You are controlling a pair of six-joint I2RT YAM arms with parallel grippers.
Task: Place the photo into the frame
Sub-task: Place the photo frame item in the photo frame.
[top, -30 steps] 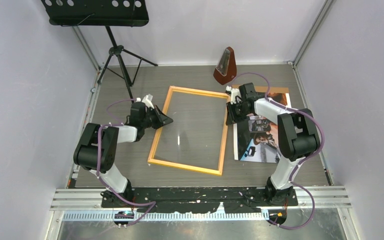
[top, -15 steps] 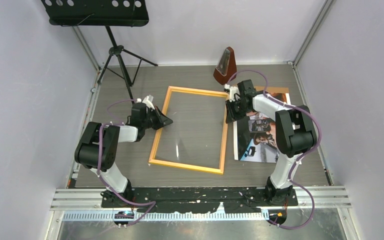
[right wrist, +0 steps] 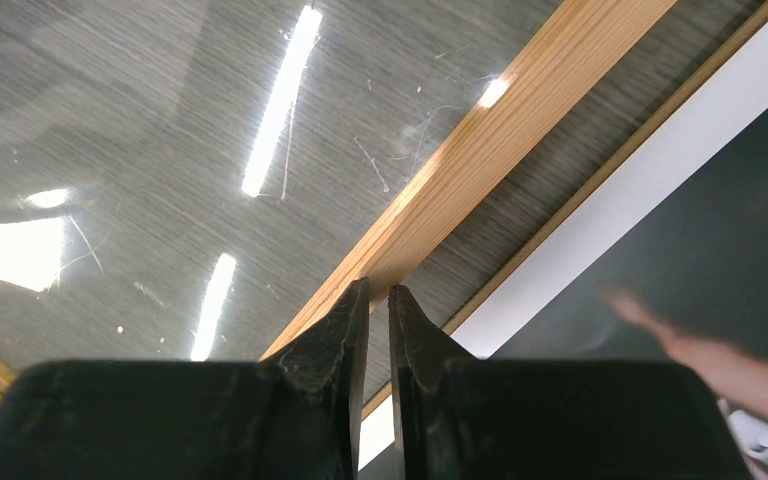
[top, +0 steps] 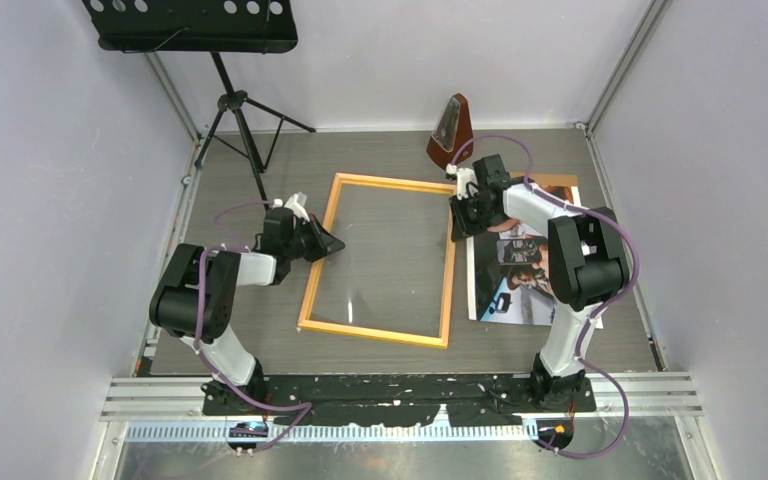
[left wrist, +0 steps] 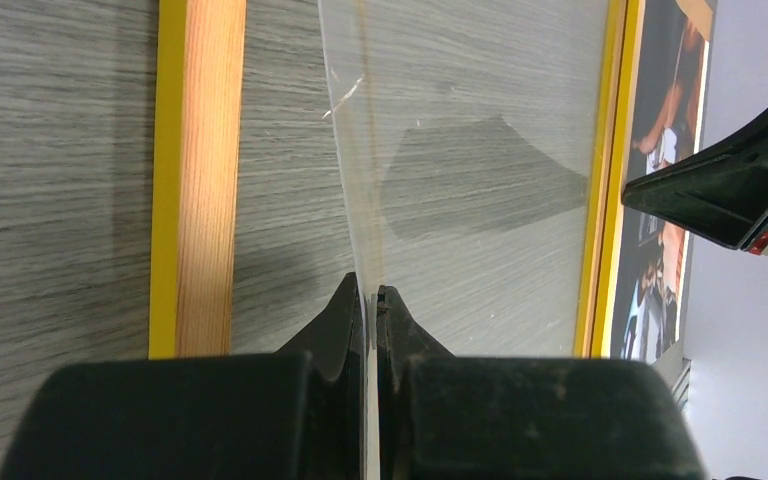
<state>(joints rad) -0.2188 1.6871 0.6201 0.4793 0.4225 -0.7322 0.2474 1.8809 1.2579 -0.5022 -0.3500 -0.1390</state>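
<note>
The yellow-orange wooden frame (top: 375, 335) lies flat mid-table with a clear pane (top: 385, 250) over its opening. My left gripper (top: 338, 243) is shut on the pane's left edge; in the left wrist view (left wrist: 370, 292) the thin sheet (left wrist: 460, 150) runs edge-on between the jaws, just inside the frame's left strip (left wrist: 200, 180). My right gripper (top: 457, 232) is shut with only a hairline gap and points down at the frame's right strip (right wrist: 480, 140); nothing shows between its fingertips (right wrist: 379, 290). The photo (top: 520, 285) lies right of the frame, partly under the right arm.
A brown backing sheet (top: 558, 183) sticks out from under the photo's far end. A wooden metronome (top: 451, 132) stands behind the frame's far right corner. A black music stand (top: 192, 25) on a tripod (top: 245, 120) stands at the back left. Walls enclose the table.
My right gripper has shifted a little toward the far end of the frame's right strip. The pane's reflection has moved. My left gripper has hardly moved.
</note>
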